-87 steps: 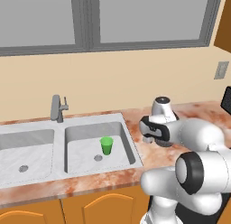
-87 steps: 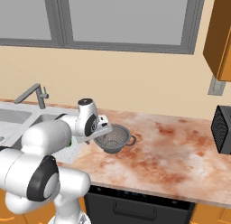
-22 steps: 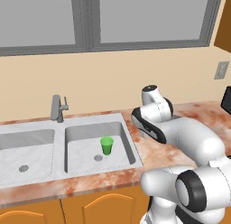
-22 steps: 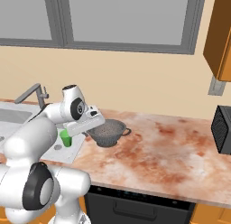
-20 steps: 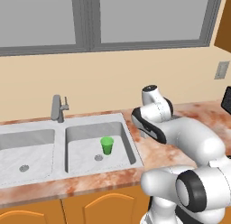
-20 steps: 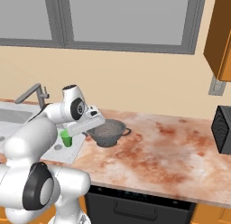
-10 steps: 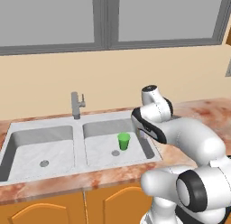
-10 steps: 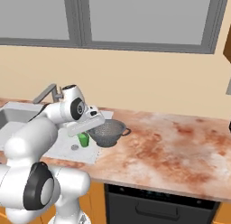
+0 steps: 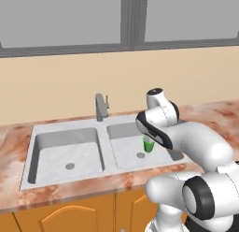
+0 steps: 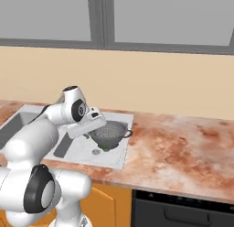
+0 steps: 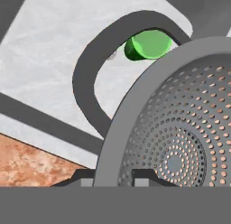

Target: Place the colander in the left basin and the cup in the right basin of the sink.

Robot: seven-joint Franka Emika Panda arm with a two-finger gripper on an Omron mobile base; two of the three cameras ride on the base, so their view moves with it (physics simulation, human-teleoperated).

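Observation:
My gripper (image 10: 94, 122) is shut on the rim of the colander (image 10: 109, 132), a dark grey perforated bowl held above the right end of the right basin (image 10: 80, 149). In the hand view the colander (image 11: 180, 142) fills the right side, with my gripper (image 11: 115, 177) clamping its rim beside a loop handle (image 11: 85, 78). The green cup (image 11: 149, 43) shows through that handle and stands upright in the right basin (image 9: 123, 149). The cup (image 9: 148, 145) is partly hidden behind my arm. The left basin (image 9: 70, 151) of the sink (image 9: 29, 151) holds nothing.
A grey faucet (image 9: 100, 106) stands at the middle back edge of the sink. Reddish marbled counter (image 10: 183, 143) stretches to the right of the sink. A wall with a window rises behind it. A dark appliance front (image 10: 183, 212) sits below the counter.
The base has driven left, so the sink has shifted right in both base views. The colander, lifted off the counter earlier, rides along in my grip and now hangs over the right basin.

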